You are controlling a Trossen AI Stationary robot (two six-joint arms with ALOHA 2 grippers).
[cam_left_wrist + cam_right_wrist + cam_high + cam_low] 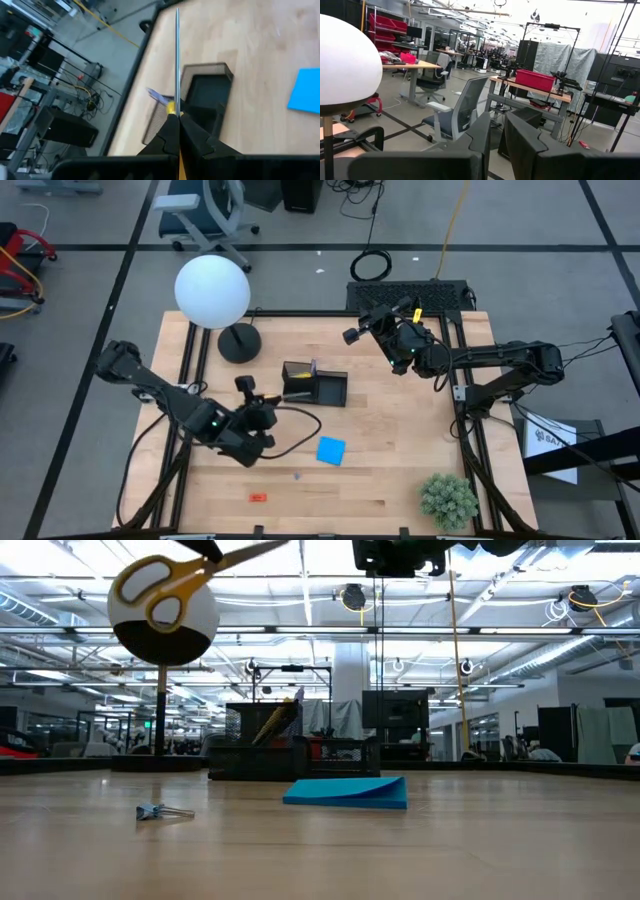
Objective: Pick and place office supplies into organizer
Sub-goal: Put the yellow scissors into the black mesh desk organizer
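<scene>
1. Pale wood table (400, 440) from above: left gripper (262, 416) high over the left part, just short of the black organizer (315, 384); blue pad (331, 450) lying flat close by, small red piece (258, 497) near the front edge. Right gripper (385, 332) parked up at the far right corner, well apart from everything. White lamp globe (212, 292) on its round base beside the organizer; green plant ball (448, 499) at the near-right corner.

2. Level with the tabletop: yellow-handled scissors (165, 585) carried high in the air, handle loops leftward, blades slanting up to the right. Organizer at the far side with pens standing in it; blue pad in front, a small metal clip (160, 811) lying to its left.

3. Left wrist: fingers (165, 137) pressed together on the scissors at the pivot, closed blade pointing straight ahead over the organizer's open compartment.

4. Right wrist: fingers (480, 132) slightly parted, pinching nothing, aimed out at the room.

5. Likely trouble: a thin pivot grip could let the scissors swing or slide on the descent; the long blade could catch the organizer's wall or the standing pens, tipping the light tray or leaving the scissors on its rim.
</scene>
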